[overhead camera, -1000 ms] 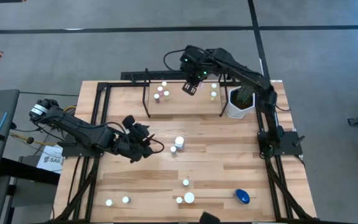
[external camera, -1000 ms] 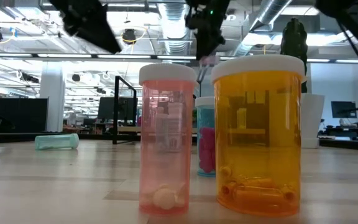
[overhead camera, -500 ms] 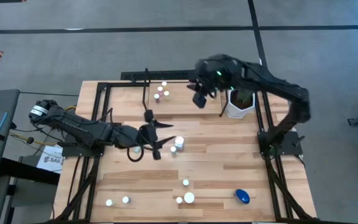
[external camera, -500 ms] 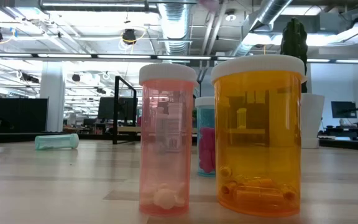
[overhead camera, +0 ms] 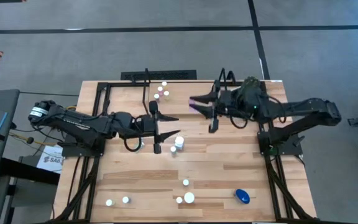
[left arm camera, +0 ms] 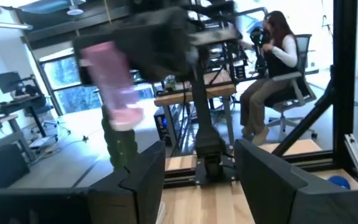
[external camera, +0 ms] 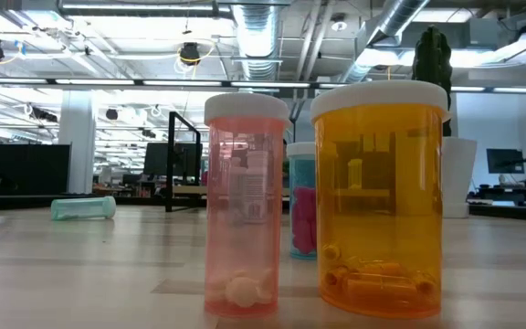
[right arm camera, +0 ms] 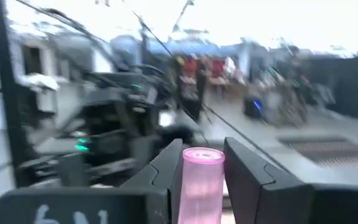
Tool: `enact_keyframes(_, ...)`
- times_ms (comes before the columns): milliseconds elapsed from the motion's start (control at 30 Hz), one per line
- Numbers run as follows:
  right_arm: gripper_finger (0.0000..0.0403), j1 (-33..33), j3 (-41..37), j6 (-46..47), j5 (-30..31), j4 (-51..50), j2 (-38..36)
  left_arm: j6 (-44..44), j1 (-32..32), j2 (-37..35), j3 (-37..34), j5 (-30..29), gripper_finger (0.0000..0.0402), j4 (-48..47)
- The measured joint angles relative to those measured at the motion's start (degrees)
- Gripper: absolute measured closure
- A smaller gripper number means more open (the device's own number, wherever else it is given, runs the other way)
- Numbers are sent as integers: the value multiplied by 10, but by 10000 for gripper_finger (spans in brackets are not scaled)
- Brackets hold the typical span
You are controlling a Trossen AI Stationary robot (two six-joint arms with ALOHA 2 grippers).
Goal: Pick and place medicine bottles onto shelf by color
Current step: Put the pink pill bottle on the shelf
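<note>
High view: we see both arms reaching in over the table towards its middle.
Right claw: it hangs over the front edge of the shelf and is pinched on a pink bottle.
Right wrist view: we see that bottle upright between the two dark fingers, which press on its sides; the background is too blurred for us to read.
Left claw: it is part open with nothing between its fingers and sits in front of the shelf, just beside two white-capped bottles standing on the table.
Left wrist view: we look between the parted fingers at the other arm's claw and its pink bottle; a person sits on a chair in the room beyond.
Shelf: we count four small bottles clustered at its left end.
Near edge of the table: several small bottles stand scattered, with a blue dish lying to the right.
Low view: we see a pale red bottle and an orange bottle up close, a teal bottle behind them, and a pale green bottle on its side farther left.
Plant pot: white, behind the orange bottle on the right.
</note>
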Motion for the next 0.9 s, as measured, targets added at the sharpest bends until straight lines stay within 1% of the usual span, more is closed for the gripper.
enact_keyframes(133, 289, 4, -44, -7, -35, 97, 2, -10, 17, 0, 0, 28, 221, 1)
enact_keyframes(300, 289, 3, -51, -4, -40, 116, 24, -40, 44, 0, 0, 21, 221, -7)
enact_keyframes(367, 289, 4, -49, -3, -51, 138, 31, -50, 52, 0, 0, 21, 221, -17)
enact_keyframes(533, 289, 4, -49, -3, -71, 164, 41, -51, 58, 1, 0, 67, 221, -35)
enact_keyframes(600, 289, 4, -50, -3, -71, 166, 41, -47, 58, 1, 0, 73, 221, -40)
enact_keyframes(667, 289, 3, -49, -3, -71, 171, 40, -39, 58, 1, 0, 69, 221, -42)
enact_keyframes(700, 289, 3, -49, -2, -71, 172, 40, -33, 58, 1, 0, 57, 221, -39)
enact_keyframes(800, 289, 7, -49, 7, -71, 167, 40, -29, 58, 0, 0, -2, 221, -13)
enact_keyframes(833, 289, 7, -49, 11, -71, 167, 40, -33, 60, 0, 0, -10, 221, -12)
enact_keyframes(900, 289, 7, -49, 12, -71, 167, 40, -39, 62, 1, 0, -5, 221, -6)
